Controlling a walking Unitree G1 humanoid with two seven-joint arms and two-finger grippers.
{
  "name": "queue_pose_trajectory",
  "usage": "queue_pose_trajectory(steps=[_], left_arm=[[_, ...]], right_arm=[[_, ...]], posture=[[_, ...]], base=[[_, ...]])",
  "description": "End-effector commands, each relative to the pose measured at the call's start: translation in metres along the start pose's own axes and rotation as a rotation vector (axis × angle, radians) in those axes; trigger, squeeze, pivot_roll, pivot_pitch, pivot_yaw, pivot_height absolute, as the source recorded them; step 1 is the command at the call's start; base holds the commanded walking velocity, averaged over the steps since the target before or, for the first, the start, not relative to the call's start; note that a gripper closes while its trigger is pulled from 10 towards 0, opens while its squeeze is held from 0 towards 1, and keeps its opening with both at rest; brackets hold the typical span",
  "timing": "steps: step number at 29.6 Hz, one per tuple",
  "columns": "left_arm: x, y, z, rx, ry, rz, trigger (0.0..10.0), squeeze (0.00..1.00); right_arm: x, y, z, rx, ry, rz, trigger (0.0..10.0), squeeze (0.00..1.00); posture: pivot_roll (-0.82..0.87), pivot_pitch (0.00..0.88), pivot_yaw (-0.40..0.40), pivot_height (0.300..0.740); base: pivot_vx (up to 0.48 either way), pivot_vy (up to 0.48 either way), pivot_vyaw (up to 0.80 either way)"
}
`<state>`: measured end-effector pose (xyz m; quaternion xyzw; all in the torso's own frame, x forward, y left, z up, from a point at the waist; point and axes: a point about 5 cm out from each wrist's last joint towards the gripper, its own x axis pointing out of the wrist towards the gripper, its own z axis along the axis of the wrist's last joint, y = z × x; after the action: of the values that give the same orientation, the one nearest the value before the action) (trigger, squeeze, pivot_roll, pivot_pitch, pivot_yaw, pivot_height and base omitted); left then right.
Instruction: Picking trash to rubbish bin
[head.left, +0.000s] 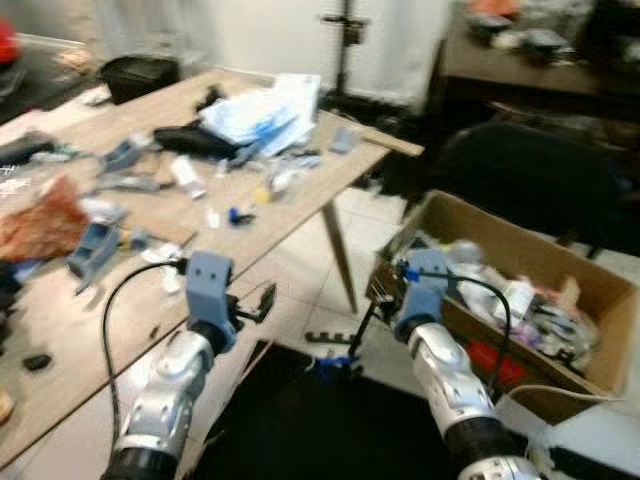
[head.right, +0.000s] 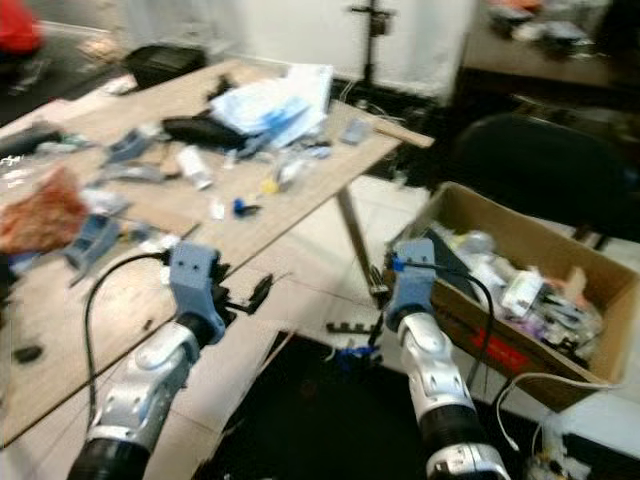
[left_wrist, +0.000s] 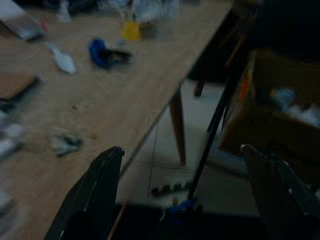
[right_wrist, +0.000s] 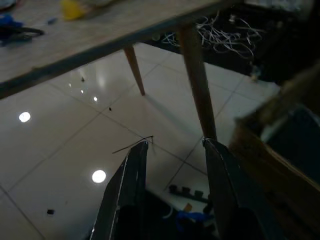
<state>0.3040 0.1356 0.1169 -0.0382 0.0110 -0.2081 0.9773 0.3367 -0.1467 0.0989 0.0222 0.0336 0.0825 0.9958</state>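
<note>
Right now I count two grippers, one wooden table (head.left: 300, 215) and one cardboard box (head.left: 470, 225) of rubbish. My left gripper (head.left: 258, 303) hangs just off the table's near edge with its fingers (left_wrist: 95, 187) spread wide and nothing between them. My right gripper (head.right: 378, 335) sits low over the tiled floor (right_wrist: 65, 145), just beside the box's near wall, its two fingers (right_wrist: 127, 187) a narrow gap apart and empty.

Ahead of the left gripper, on the tabletop, I can pick out one small blue piece (head.left: 235, 215), one yellow piece (head.left: 262, 194), one white tube (head.left: 187, 175) and one crumpled white-and-blue plastic bag (head.left: 270, 112) farther back. Off to its left lies one reddish-brown crumpled wrapper (head.left: 42, 222) and a grey-blue part (head.left: 93, 247). The rest of the clutter is too blurred for me to count.

Beyond the right gripper the box is heaped with mixed trash (head.left: 530, 300) that I cannot sort into items; its far end is cut off by the frame. One table leg (right_wrist: 197, 80) stands straight ahead of the right fingers. I can read no writing or labels anywhere.
</note>
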Motion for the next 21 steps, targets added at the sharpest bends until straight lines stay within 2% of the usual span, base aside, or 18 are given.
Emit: queue_pose_trajectory(steps=[1,4,8,12,14,20,21], left_arm=[[-0.002,-0.005,0.002,-0.013,-0.013,-0.046,10.0,0.00],[-0.002,-0.008,0.004,-0.029,-0.014,-0.085,10.0,0.00],[-0.007,-0.023,0.006,-0.057,-0.007,-0.259,10.0,0.00],[-0.009,-0.025,0.009,-0.059,-0.016,-0.298,10.0,0.00],[-0.006,-0.021,0.015,-0.042,-0.039,-0.265,10.0,0.00],[0.011,0.020,0.055,0.012,-0.185,0.105,10.0,0.00],[0.012,0.026,0.063,0.019,-0.205,0.140,10.0,0.00]], right_arm=[[0.000,0.002,0.001,0.015,-0.002,0.009,10.0,0.00],[0.000,0.003,0.001,0.015,-0.002,0.012,10.0,0.00],[0.000,0.006,0.003,0.017,-0.009,0.025,10.0,0.00],[0.000,0.006,0.004,0.019,-0.015,0.028,10.0,0.00],[0.001,0.007,0.006,0.019,-0.021,0.030,10.0,0.00],[0.004,0.006,0.014,0.022,-0.046,0.031,10.0,0.00],[0.004,0.007,0.016,0.022,-0.049,0.032,10.0,0.00]], posture=[[0.05,0.086,-0.035,0.740],[0.05,0.086,-0.035,0.740],[0.05,0.080,-0.037,0.740],[0.05,0.079,-0.032,0.740],[0.05,0.079,-0.032,0.740],[0.04,0.083,-0.026,0.740],[0.04,0.083,-0.026,0.740]], base=[[0.000,0.000,0.80],[0.000,0.000,0.80],[0.000,0.000,0.80],[0.000,0.000,0.80],[0.000,0.000,0.80],[0.000,0.000,0.80],[0.000,0.000,0.80]])
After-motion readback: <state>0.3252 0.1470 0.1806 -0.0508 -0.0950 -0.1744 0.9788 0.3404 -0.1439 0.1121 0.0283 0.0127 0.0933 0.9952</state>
